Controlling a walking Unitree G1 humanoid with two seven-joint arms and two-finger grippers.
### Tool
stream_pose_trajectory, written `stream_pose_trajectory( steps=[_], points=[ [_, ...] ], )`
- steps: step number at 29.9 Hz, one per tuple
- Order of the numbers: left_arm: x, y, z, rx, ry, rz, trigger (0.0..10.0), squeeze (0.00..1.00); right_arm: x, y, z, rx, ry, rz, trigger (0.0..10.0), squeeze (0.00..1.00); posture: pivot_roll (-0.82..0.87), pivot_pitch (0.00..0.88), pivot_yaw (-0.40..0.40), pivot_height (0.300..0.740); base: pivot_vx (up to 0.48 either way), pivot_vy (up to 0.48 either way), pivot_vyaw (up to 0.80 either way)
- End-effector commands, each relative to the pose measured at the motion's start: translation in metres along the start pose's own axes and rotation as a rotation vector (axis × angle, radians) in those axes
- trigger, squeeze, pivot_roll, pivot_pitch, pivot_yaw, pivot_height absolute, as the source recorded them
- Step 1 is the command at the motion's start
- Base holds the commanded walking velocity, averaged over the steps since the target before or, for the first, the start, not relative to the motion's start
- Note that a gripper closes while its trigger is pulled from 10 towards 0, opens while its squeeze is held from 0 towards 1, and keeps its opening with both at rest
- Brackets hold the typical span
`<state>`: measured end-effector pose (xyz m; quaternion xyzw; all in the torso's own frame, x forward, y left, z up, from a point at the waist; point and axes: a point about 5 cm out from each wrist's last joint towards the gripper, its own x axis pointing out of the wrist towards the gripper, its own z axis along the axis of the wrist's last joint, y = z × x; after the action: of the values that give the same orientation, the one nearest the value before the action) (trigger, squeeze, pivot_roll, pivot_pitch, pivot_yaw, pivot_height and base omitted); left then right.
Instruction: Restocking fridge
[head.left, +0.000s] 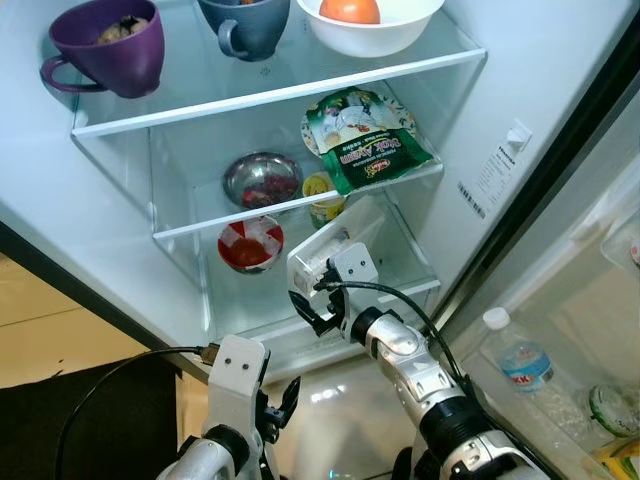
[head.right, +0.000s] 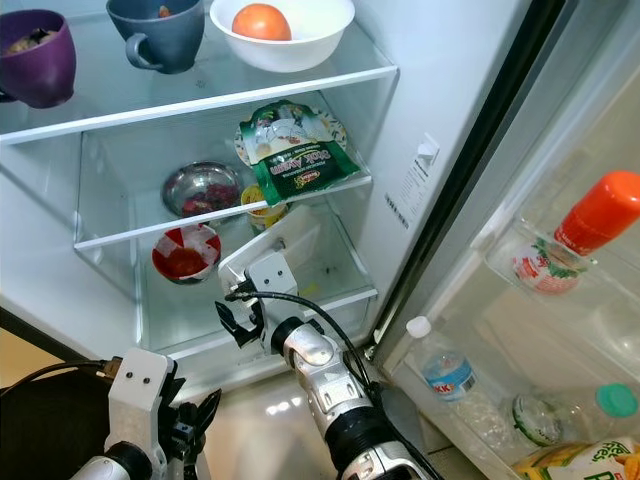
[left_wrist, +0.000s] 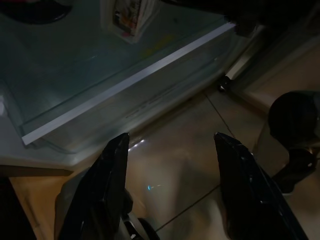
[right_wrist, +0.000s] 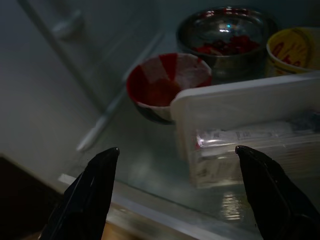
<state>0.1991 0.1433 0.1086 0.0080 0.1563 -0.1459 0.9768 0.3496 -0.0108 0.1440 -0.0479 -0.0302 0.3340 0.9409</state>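
A white lidded plastic container (head.left: 335, 245) stands on the fridge's lower glass shelf (head.left: 400, 290), close to its front edge. My right gripper (head.left: 312, 312) is open just in front of it, with the fingers apart and not touching it. In the right wrist view the container (right_wrist: 250, 125) lies straight ahead of the spread fingertips (right_wrist: 107, 160). My left gripper (head.left: 280, 400) hangs open low over the tiled floor (left_wrist: 175, 175), in front of the fridge's bottom edge, holding nothing.
A red-and-white bowl (head.left: 250, 243) sits left of the container. Behind are a steel bowl (head.left: 262, 180) and a yellow cup (head.left: 322, 195), and above is a green packet (head.left: 365, 135). The top shelf has two mugs and a white bowl (head.left: 385, 35). Door racks on the right hold bottles (head.right: 445, 370).
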Motion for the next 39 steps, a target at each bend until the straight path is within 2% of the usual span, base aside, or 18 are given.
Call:
stream_pose_trajectory(
  steps=[1, 13, 14, 16, 18, 20, 21, 22, 25, 28, 29, 30, 31, 32, 33, 35, 36, 39],
  points=[
    [-0.004, 0.001, -0.007, -0.007, 0.031, 0.018, 10.0, 0.00, 0.023, 0.040, 0.025, 0.035, -0.080, 0.091, 10.0, 0.00, 0.19, 0.380, 0.007, 0.497, 0.000, 0.000, 0.00],
    [-0.009, 0.003, -0.008, -0.005, 0.035, 0.040, 10.0, 0.00, 0.036, 0.054, 0.034, 0.019, -0.055, 0.163, 10.0, 0.00, 0.22, 0.391, -0.002, 0.497, 0.000, 0.000, 0.00],
    [-0.011, 0.003, -0.008, -0.006, 0.036, 0.045, 10.0, 0.00, 0.038, 0.057, 0.030, 0.006, -0.018, 0.175, 10.0, 0.00, 0.23, 0.394, -0.002, 0.497, 0.000, 0.000, 0.00],
    [-0.011, 0.003, -0.008, -0.006, 0.036, 0.045, 10.0, 0.00, 0.038, 0.057, 0.030, 0.006, -0.018, 0.175, 10.0, 0.00, 0.23, 0.394, -0.002, 0.497, 0.000, 0.000, 0.00],
    [-0.013, 0.004, -0.008, -0.005, 0.039, 0.054, 10.0, 0.00, 0.036, 0.062, 0.013, -0.034, 0.094, 0.198, 10.0, 0.00, 0.24, 0.400, 0.000, 0.497, 0.000, 0.000, 0.00],
    [-0.014, 0.004, -0.009, -0.004, 0.041, 0.057, 10.0, 0.00, 0.033, 0.061, 0.001, -0.059, 0.163, 0.202, 10.0, 0.00, 0.24, 0.402, 0.001, 0.497, 0.000, 0.000, 0.00],
    [-0.014, 0.004, -0.009, -0.004, 0.041, 0.057, 10.0, 0.00, 0.033, 0.061, 0.001, -0.059, 0.163, 0.202, 10.0, 0.00, 0.24, 0.402, 0.001, 0.497, 0.000, 0.000, 0.00],
    [-0.014, 0.005, -0.009, -0.004, 0.044, 0.061, 10.0, 0.00, 0.024, 0.056, -0.019, -0.070, 0.261, 0.203, 10.0, 0.00, 0.23, 0.404, 0.002, 0.497, 0.000, 0.000, 0.00],
    [-0.014, 0.005, -0.009, -0.004, 0.044, 0.060, 10.0, 0.00, 0.019, 0.052, -0.028, -0.072, 0.300, 0.195, 10.0, 0.00, 0.23, 0.404, 0.002, 0.497, 0.000, 0.000, 0.00],
    [-0.013, 0.004, -0.009, -0.007, 0.045, 0.057, 10.0, 0.00, 0.003, 0.033, -0.053, -0.064, 0.410, 0.141, 10.0, 0.00, 0.22, 0.407, -0.001, 0.497, 0.000, 0.000, 0.00],
    [-0.013, 0.004, -0.009, -0.007, 0.045, 0.057, 10.0, 0.00, 0.003, 0.033, -0.053, -0.064, 0.410, 0.141, 10.0, 0.00, 0.22, 0.407, -0.001, 0.497, 0.000, 0.000, 0.00],
    [-0.012, 0.004, -0.009, -0.008, 0.044, 0.057, 10.0, 0.00, -0.004, 0.022, -0.061, -0.059, 0.446, 0.097, 10.0, 0.00, 0.21, 0.408, -0.002, 0.497, 0.000, 0.000, 0.00],
    [-0.012, 0.004, -0.009, -0.008, 0.044, 0.057, 10.0, 0.00, -0.004, 0.022, -0.061, -0.059, 0.446, 0.097, 10.0, 0.00, 0.21, 0.408, -0.002, 0.497, 0.000, 0.000, 0.00],
    [-0.012, 0.004, -0.009, -0.010, 0.043, 0.058, 10.0, 0.00, -0.013, 0.006, -0.069, -0.048, 0.485, 0.030, 10.0, 0.00, 0.21, 0.408, -0.002, 0.497, 0.000, 0.000, 0.00],
    [-0.012, 0.004, -0.009, -0.010, 0.043, 0.058, 10.0, 0.00, -0.013, 0.006, -0.069, -0.048, 0.485, 0.030, 10.0, 0.00, 0.21, 0.408, -0.002, 0.497, 0.000, 0.000, 0.00],
    [-0.012, 0.004, -0.010, -0.012, 0.046, 0.056, 10.0, 0.00, -0.026, -0.020, -0.076, -0.012, 0.501, -0.080, 10.0, 0.00, 0.20, 0.407, 0.003, 0.497, 0.000, 0.000, 0.00],
    [-0.012, 0.004, -0.010, -0.013, 0.047, 0.055, 10.0, 0.00, -0.028, -0.026, -0.076, 0.003, 0.494, -0.109, 10.0, 0.00, 0.20, 0.407, 0.003, 0.497, 0.000, 0.000, 0.00],
    [-0.012, 0.003, -0.011, -0.013, 0.049, 0.053, 10.0, 0.00, -0.029, -0.032, -0.074, 0.002, 0.481, -0.135, 10.0, 0.00, 0.19, 0.404, 0.007, 0.497, 0.000, 0.000, 0.00]
  ],
)
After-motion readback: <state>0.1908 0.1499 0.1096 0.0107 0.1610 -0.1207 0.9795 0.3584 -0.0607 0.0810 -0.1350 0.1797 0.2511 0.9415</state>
